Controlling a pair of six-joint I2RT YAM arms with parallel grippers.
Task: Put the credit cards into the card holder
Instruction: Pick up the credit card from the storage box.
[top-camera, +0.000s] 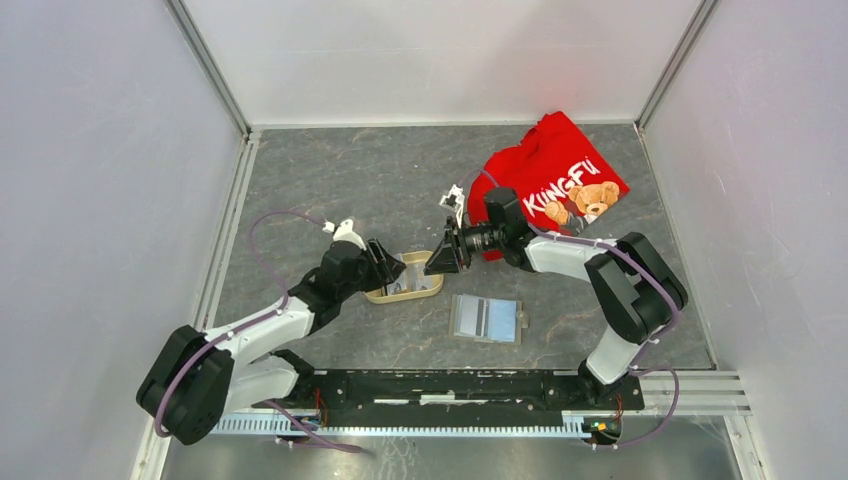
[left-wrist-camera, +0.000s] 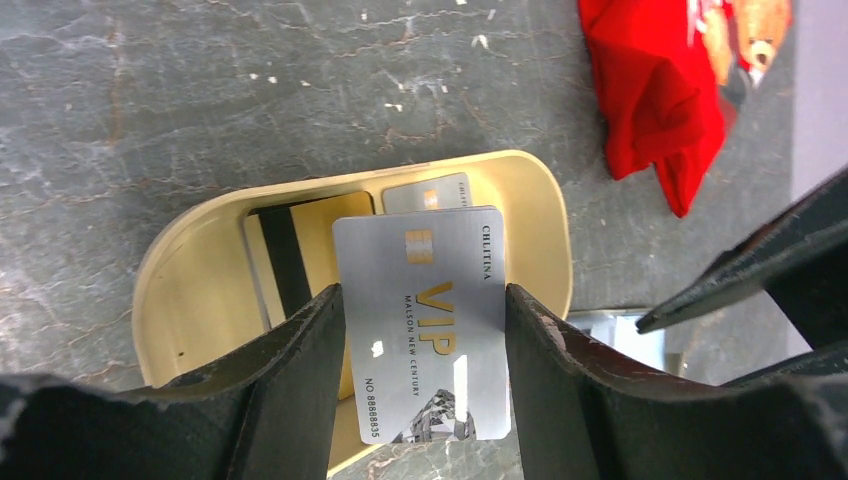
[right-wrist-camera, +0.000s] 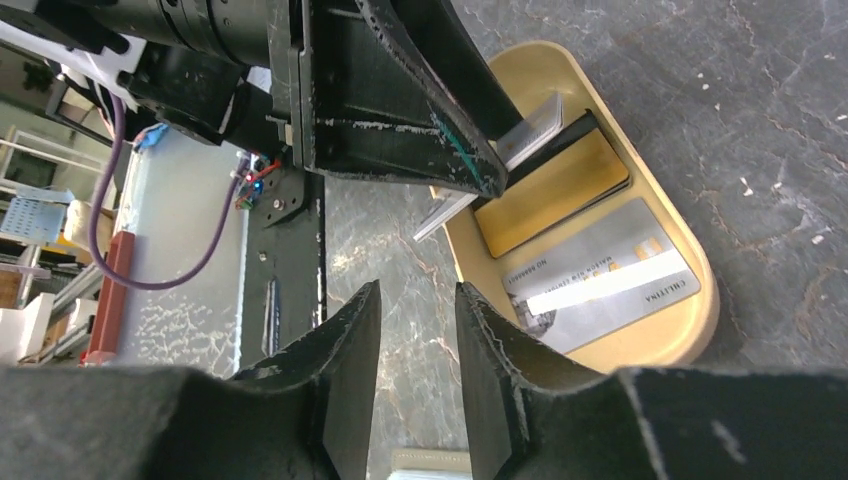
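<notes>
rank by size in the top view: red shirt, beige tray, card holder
1. red shirt, clearly the largest.
2. beige tray and card holder look about alike. The tray is partly hidden, so I won't rank those two.

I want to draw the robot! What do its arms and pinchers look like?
The left arm and right arm have chunky black joints and white middle parts. A purple cable loops along each. The left gripper and right gripper are black, with two wedge-shaped fingers each, scuffed pale.
</notes>
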